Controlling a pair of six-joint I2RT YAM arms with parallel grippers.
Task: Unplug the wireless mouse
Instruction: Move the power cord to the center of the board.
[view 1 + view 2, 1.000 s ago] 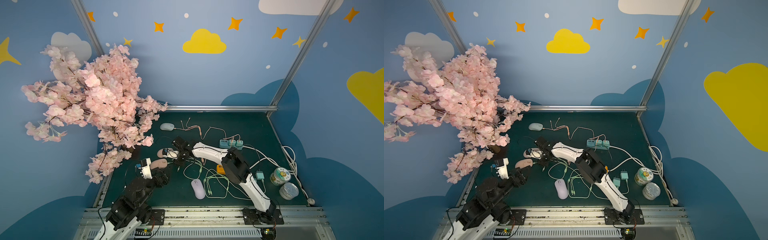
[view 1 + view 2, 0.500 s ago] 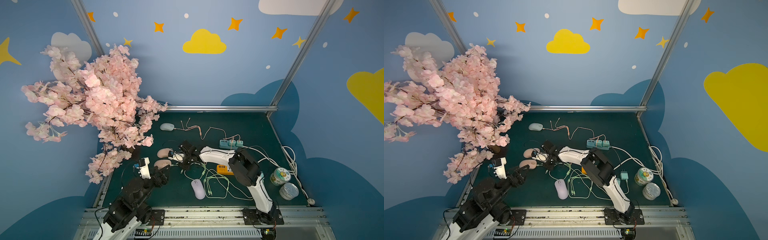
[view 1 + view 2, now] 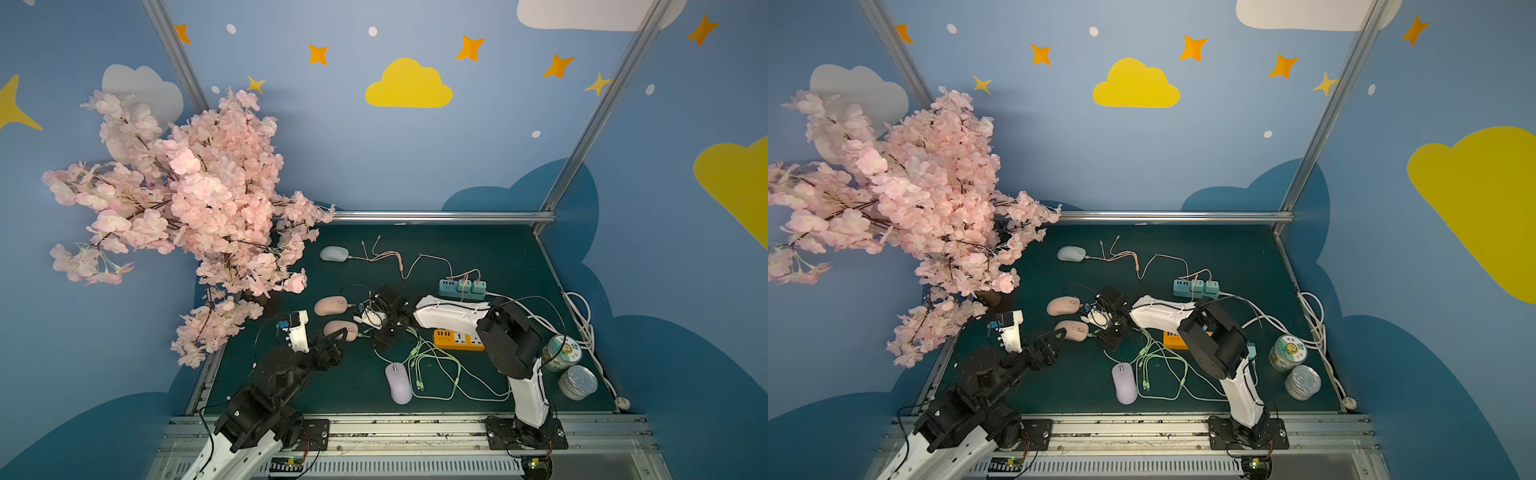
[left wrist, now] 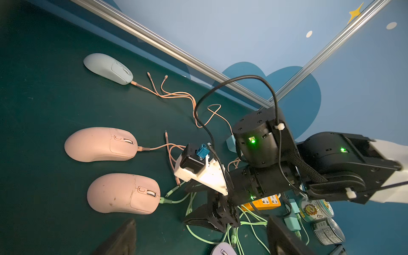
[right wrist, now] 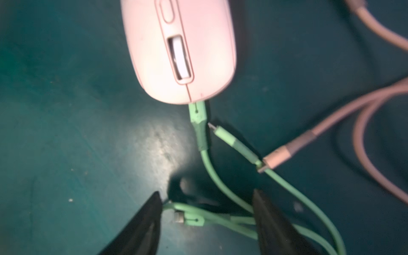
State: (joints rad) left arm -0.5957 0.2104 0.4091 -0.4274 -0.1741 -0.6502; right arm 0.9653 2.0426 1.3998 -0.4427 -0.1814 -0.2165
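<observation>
A pink wireless mouse lies on the green mat with a green plug still seated in its front end. It is the nearer of two pink mice in both top views. My right gripper is open just behind the plug, low over the mat, with loose green cable strands between its fingers and nothing gripped. It shows in a top view beside the mouse's front. My left gripper is open at the mouse's other side, and its fingertips frame the left wrist view.
A second pink mouse and a light blue mouse are plugged into pink cables. A lilac mouse lies among green cables. An orange power strip, a teal strip, two cans and the blossom tree stand around.
My right gripper has moved toward the front, from beside the farther pink mouse to the nearer one's green cable, and its jaws now stand apart. The left arm has barely shifted.
</observation>
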